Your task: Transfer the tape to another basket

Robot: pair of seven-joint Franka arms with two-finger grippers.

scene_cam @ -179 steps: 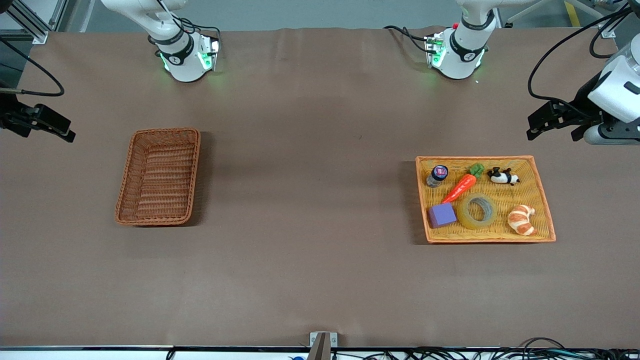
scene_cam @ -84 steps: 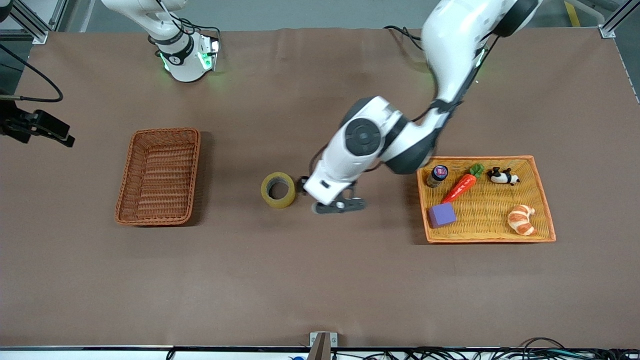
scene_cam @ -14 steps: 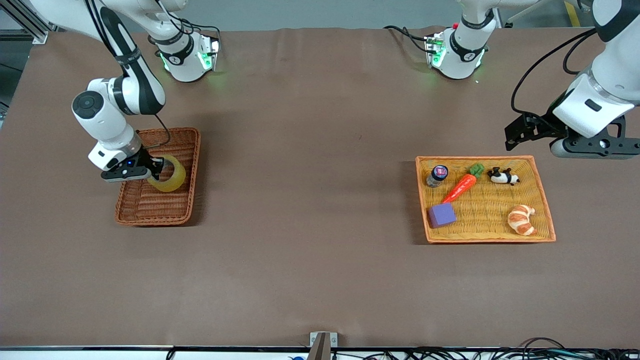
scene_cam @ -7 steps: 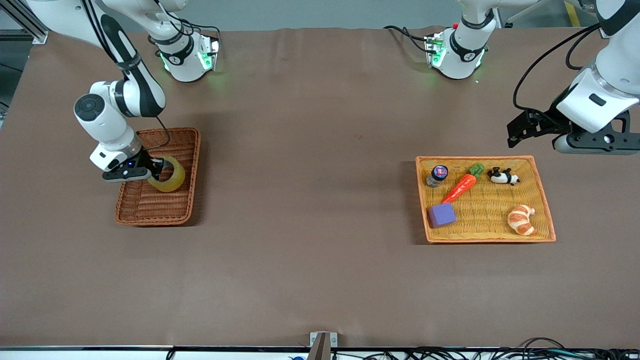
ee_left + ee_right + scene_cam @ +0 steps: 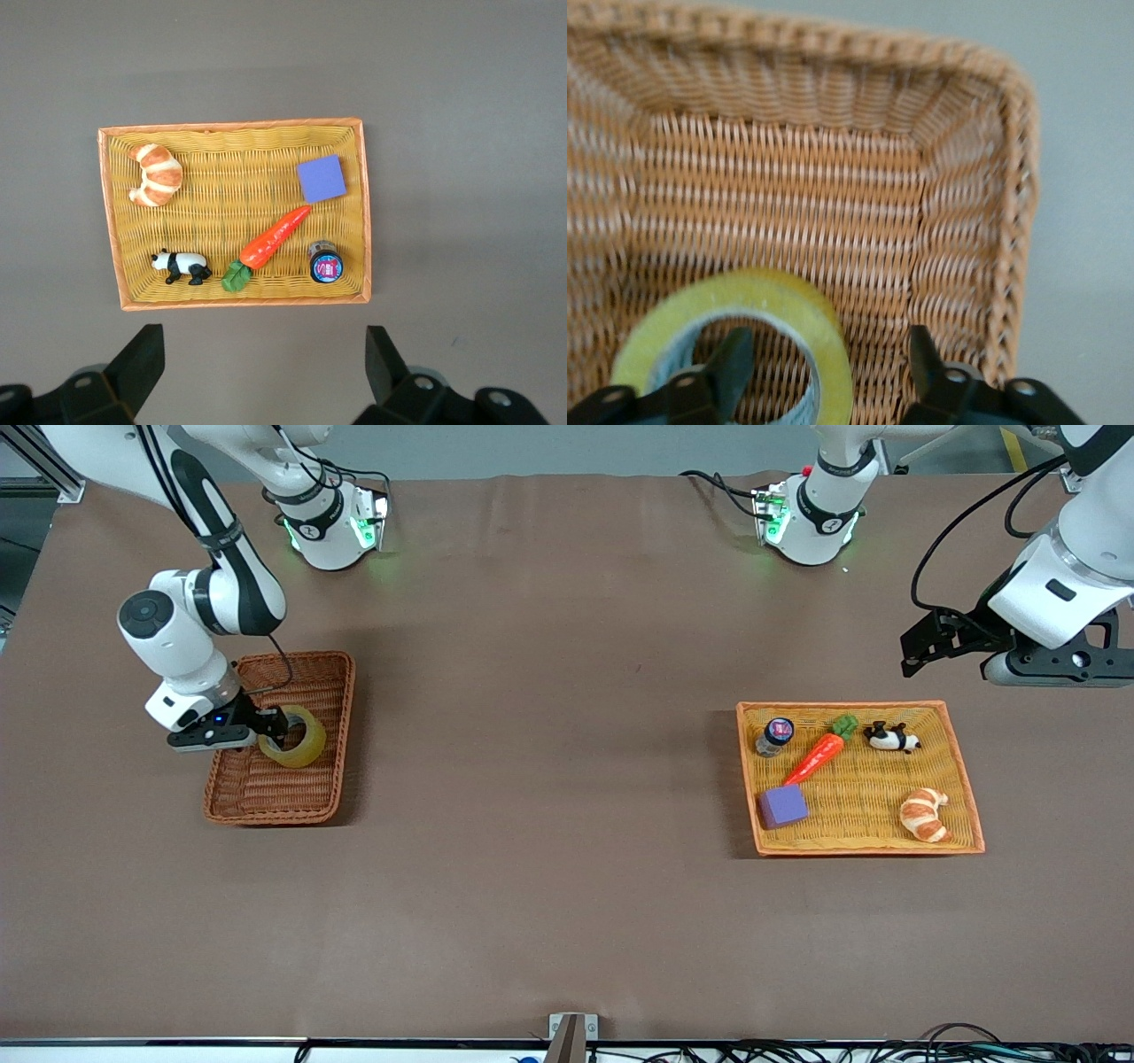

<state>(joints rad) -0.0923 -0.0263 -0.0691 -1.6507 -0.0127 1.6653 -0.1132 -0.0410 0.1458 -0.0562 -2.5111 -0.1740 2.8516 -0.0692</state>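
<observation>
The tape (image 5: 306, 751), a yellowish ring with a grey core, lies flat in the dark reddish-brown wicker basket (image 5: 342, 717) at the right arm's end of the table. My right gripper (image 5: 273, 731) is low over the basket and open. In the right wrist view the tape (image 5: 826, 326) sits on the basket's woven floor (image 5: 833, 97). One finger (image 5: 731, 359) of the right gripper (image 5: 828, 367) stands inside the ring and the other outside it, with slack round the ring's wall. My left gripper (image 5: 917, 657) is open and empty, in the air beside the yellow tray; the left wrist view shows it too (image 5: 261, 372).
The light yellow-orange tray (image 5: 850, 851) at the left arm's end holds a croissant (image 5: 924, 815), a purple block (image 5: 783, 806), a carrot (image 5: 817, 757), a toy panda (image 5: 891, 737) and a small bottle (image 5: 774, 736). In the left wrist view the tray (image 5: 367, 204) is seen from above.
The tape went from tilted in my right gripper to lying flat on the basket floor. The right fingers have spread apart. The left arm drifted slightly away from the tray.
</observation>
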